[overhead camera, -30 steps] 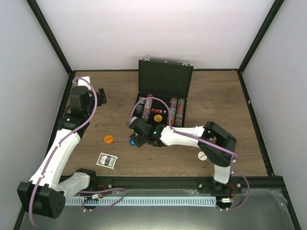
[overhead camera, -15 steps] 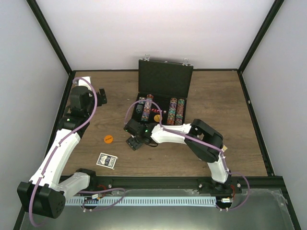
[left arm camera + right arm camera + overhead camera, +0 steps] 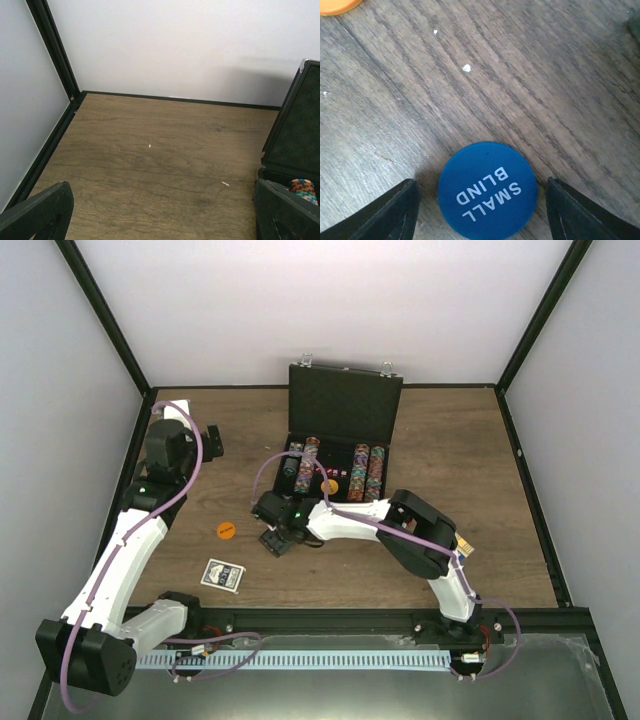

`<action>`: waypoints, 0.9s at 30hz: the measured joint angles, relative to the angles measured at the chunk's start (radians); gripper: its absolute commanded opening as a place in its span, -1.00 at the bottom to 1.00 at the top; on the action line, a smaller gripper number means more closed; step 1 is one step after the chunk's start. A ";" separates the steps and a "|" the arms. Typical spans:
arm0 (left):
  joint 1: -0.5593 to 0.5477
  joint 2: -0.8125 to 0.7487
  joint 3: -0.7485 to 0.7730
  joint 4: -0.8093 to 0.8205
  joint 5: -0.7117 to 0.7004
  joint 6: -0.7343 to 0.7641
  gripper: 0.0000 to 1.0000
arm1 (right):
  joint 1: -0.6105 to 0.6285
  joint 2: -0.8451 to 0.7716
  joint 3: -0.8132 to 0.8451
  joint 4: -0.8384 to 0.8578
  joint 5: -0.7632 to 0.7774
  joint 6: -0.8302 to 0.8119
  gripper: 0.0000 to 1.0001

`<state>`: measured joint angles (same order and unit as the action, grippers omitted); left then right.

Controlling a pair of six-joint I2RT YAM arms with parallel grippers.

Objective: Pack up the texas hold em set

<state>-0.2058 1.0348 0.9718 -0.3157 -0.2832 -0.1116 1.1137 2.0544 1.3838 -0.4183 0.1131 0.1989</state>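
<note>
The black case [image 3: 345, 405] stands open at the back, with rows of multicoloured chips [image 3: 335, 470] in its base. A blue disc marked SMALL BLIND [image 3: 487, 191] lies flat on the wood. My right gripper [image 3: 480, 212] is open, with one finger on each side of the disc and neither touching it. In the top view the right gripper [image 3: 277, 538] hides the disc. An orange disc [image 3: 226, 530] and the blue-backed card deck [image 3: 222, 575] lie to its left. My left gripper [image 3: 205, 440] is open and empty over bare wood at the far left.
The case lid [image 3: 300, 125] and a chip row [image 3: 302, 187] show at the right edge of the left wrist view. The orange disc's edge [image 3: 335, 5] shows in the right wrist view. Black frame rails and white walls border the table.
My right gripper has moved left and down over the blue disc, which it now hides in the top view. The left arm has not moved.
</note>
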 measured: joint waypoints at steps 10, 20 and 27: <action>0.000 0.000 0.000 0.000 0.002 0.000 1.00 | 0.009 0.004 0.003 0.000 0.010 0.000 0.20; 0.000 0.000 0.000 0.000 0.009 -0.002 1.00 | 0.009 0.008 0.009 0.002 0.053 0.018 0.01; 0.000 0.000 0.000 0.000 0.016 -0.008 1.00 | 0.010 0.008 0.011 0.007 0.070 0.027 -0.12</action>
<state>-0.2058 1.0348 0.9718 -0.3157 -0.2672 -0.1196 1.1233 2.0628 1.3952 -0.4110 0.1833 0.2264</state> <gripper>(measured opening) 0.998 0.458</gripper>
